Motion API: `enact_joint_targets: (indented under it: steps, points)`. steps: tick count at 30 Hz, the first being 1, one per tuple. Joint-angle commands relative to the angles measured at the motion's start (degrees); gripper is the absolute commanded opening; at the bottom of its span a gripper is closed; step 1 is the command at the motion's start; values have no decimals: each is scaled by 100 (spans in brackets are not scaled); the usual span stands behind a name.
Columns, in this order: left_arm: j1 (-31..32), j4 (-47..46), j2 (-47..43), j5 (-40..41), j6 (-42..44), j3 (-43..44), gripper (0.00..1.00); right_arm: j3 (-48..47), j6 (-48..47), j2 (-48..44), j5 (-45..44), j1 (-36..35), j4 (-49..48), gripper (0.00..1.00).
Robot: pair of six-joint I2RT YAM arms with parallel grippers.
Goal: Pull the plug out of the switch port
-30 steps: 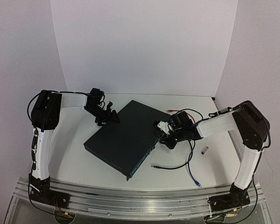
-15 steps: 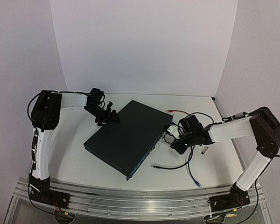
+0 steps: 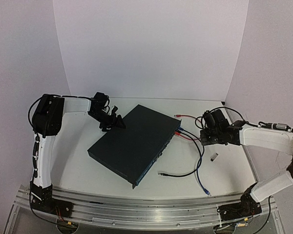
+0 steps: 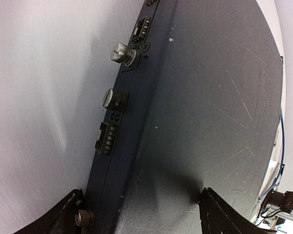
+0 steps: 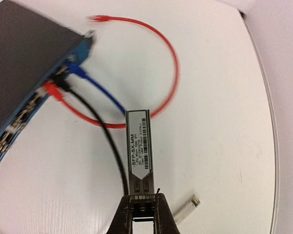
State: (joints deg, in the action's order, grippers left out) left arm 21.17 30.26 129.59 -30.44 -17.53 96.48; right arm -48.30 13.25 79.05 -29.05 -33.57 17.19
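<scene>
Two arms are seen from above, with the switch [image 3: 129, 146] laid flat and askew at the middle of the table [image 3: 78, 165]. The left gripper [image 3: 116, 123] is set at the switch's far-left long edge. The right gripper [image 3: 203, 135] is held off to the right, well apart from the switch; what is gripped there is too small to be made out in this view. A red cable [image 3: 188, 117], a blue cable [image 3: 201, 181] and a black cable [image 3: 178, 174] are run from the switch's right corner across the table, and a small silver piece [image 3: 214, 157] is lying near the black one

From the left wrist, the switch's top and its rear face with two knobs [image 4: 121, 51] are shown. The left fingers [image 4: 63, 219] are spread apart across the upper rear edge, one beside the rear face and one over the top; whether they are pressed on the metal cannot be told

From the right wrist, the jaws are seen clamped on the tail of the plug [image 5: 138, 146], a slim metal module with a white label. The plug is held out of the port and clear of the switch, above the red and black cables, while all three cables are seated at the end of the socket row
</scene>
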Motion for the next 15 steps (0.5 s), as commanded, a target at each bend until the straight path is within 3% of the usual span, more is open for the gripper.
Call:
enact_joint_targets:
  steps: [1, 6, 15]
  points:
    - [107, -71, 413, 675, -17, -299, 80, -12, 2594, -286, -879, 658, 1702, 0]
    - [107, -34, 437, 645, -39, -217, 80, 598, 3274, -611, -401, 1245, 1807, 0]
    - [107, -14, 390, 612, 22, -156, 80, 1082, 4006, -42, 231, 1304, 1875, 0]
